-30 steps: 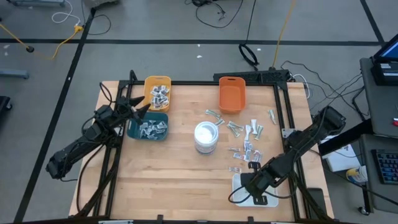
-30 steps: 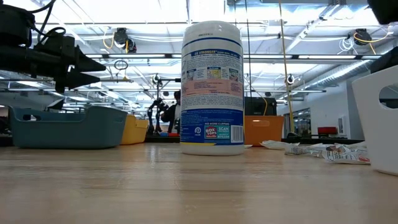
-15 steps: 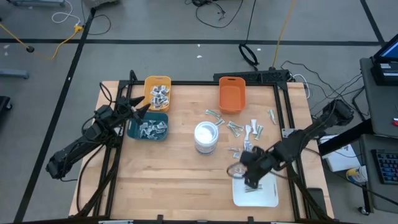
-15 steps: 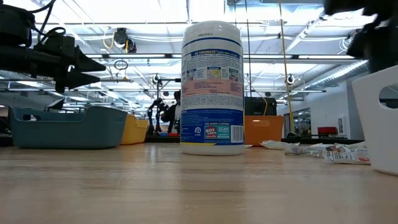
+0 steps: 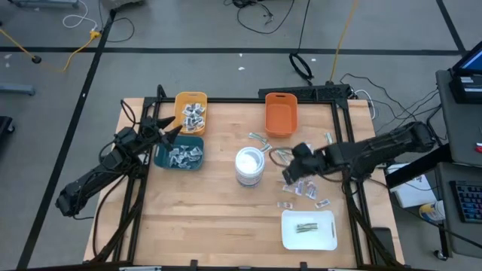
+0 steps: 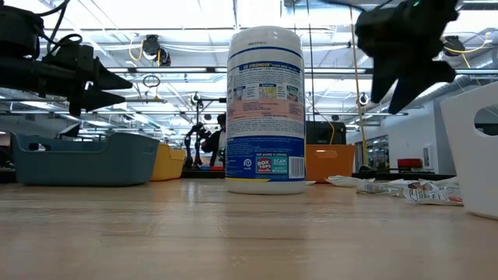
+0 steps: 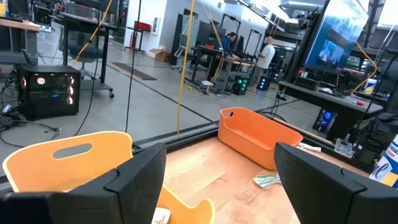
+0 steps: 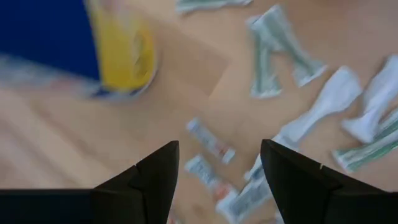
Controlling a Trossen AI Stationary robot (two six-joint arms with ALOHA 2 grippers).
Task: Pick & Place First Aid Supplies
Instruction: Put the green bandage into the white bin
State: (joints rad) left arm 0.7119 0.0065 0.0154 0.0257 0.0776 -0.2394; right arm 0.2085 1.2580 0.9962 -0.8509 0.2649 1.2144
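Observation:
Loose first aid packets [image 5: 303, 161], white-and-red sachets and pale-green strips, lie flat on the wood right of the white canister [image 5: 250, 165]; they also show in the right wrist view [image 8: 292, 118]. More packets fill the yellow bin [image 5: 191, 111] and the teal bin [image 5: 179, 154]. Green strips [image 5: 305, 226] lie in the white tray [image 5: 290, 237]. My right gripper [image 5: 289, 175] hangs open and empty above the loose packets [image 8: 217, 150]. My left gripper [image 5: 175, 129] is open and empty above the teal bin's far left corner [image 7: 221, 152].
The orange bin [image 5: 280, 114] stands at the far edge, right of centre. The canister stands tall in the low view [image 6: 265, 109], just left of my right gripper [image 6: 393, 97]. Bare wood lies across the near left and middle of the table [image 5: 211, 218].
My right gripper has left the white tray at the near right and gone up and toward the far edge; it now stands over the loose packets beside the canister. The green strips stay in the tray.

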